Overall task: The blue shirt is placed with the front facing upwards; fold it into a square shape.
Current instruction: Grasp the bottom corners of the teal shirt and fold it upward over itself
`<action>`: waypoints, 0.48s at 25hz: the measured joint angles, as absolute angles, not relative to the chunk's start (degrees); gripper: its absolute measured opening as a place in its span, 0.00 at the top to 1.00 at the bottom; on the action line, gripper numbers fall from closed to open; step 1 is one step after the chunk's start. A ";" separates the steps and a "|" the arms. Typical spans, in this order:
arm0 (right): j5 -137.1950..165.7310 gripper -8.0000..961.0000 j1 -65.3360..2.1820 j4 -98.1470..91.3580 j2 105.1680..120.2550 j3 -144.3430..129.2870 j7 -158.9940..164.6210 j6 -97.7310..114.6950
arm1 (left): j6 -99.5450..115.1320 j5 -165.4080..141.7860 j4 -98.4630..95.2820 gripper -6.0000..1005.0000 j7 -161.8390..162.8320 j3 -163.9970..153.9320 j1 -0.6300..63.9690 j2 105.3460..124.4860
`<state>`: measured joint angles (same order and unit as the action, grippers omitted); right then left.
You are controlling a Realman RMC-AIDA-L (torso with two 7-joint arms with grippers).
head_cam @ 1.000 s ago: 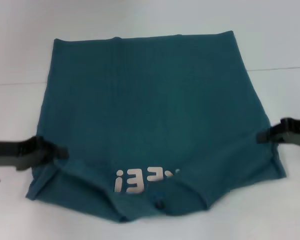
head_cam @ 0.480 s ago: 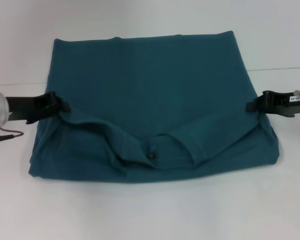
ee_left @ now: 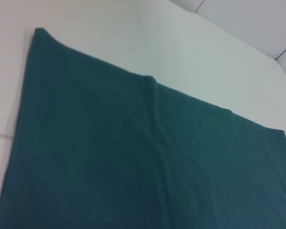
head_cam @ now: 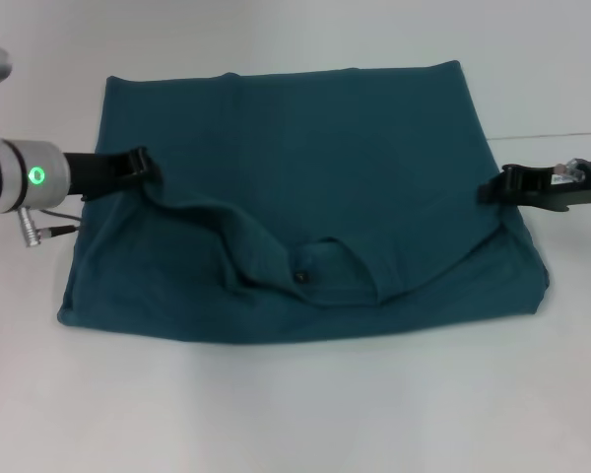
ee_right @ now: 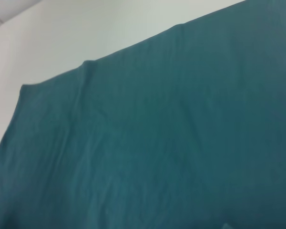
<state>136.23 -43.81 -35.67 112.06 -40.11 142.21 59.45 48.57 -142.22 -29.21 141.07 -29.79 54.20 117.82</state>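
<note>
While I carry the blue shirt edge forward, left tool and right tool each clamped on it, uneven pulling could wrinkle the fold.

We see blue shirt filling middle of white table. Bare table lies in front of shirt's near edge, behind its far edge, and in strips along both sides. Left gripper blocks shirt's left edge; right gripper blocks right edge. Raised collar fold sits near front centre.
</note>
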 joint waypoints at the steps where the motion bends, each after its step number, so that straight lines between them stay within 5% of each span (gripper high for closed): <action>1: 136.23 0.95 -43.81 -35.67 112.06 -40.11 142.21 59.45 | 47.61 -142.28 -28.82 0.96 141.07 -30.19 54.68 117.79; 12: 148.04 0.95 -50.29 -33.92 112.53 -42.19 145.41 51.53 | 40.88 -142.40 -28.53 0.96 140.45 -34.69 56.50 117.40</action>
<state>148.04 -50.29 -33.92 112.53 -42.19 145.41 51.53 40.89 -142.40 -28.53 140.45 -34.69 56.50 117.40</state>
